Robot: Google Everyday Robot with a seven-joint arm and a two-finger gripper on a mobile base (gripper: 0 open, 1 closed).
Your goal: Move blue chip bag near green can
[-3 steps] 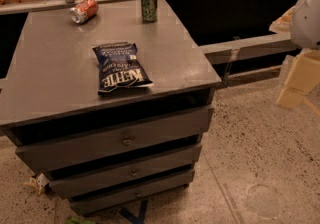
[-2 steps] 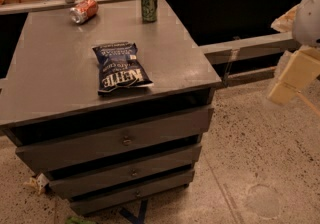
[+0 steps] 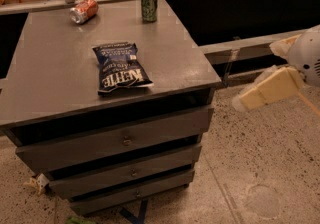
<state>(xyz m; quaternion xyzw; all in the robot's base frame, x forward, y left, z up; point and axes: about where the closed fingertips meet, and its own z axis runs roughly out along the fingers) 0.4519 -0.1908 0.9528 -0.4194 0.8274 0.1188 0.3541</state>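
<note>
View: we are looking through the one camera view, down onto a grey cabinet [image 3: 55, 68] standing on a speckled floor [image 3: 260, 168].
Containers: we are counting three drawers in the cabinet front, the top drawer [image 3: 90, 148], the middle drawer [image 3: 100, 178] and the bottom drawer [image 3: 110, 199]. All three are sitting pushed in, so their contents are staying hidden from us.
Cans: we are counting two. The green can [image 3: 148, 3] is standing upright at the far edge of the cabinet top. The orange-red can [image 3: 83, 10] is lying on its side near the far left, well apart from the green one.
Can contents: we cannot tell, since both are showing closed silver ends.
Bags: we are counting one, the blue chip bag [image 3: 120, 68]. It is lying flat near the middle of the top, toward the front edge, with its white lettering facing up and turned toward us. It is looking sealed.
Bag and green can: they are lying well apart, with bare grey surface between them.
Gripper: the gripper [image 3: 270, 88] is hovering off the right side of the cabinet, above the floor, touching nothing. It is spread open.
</note>
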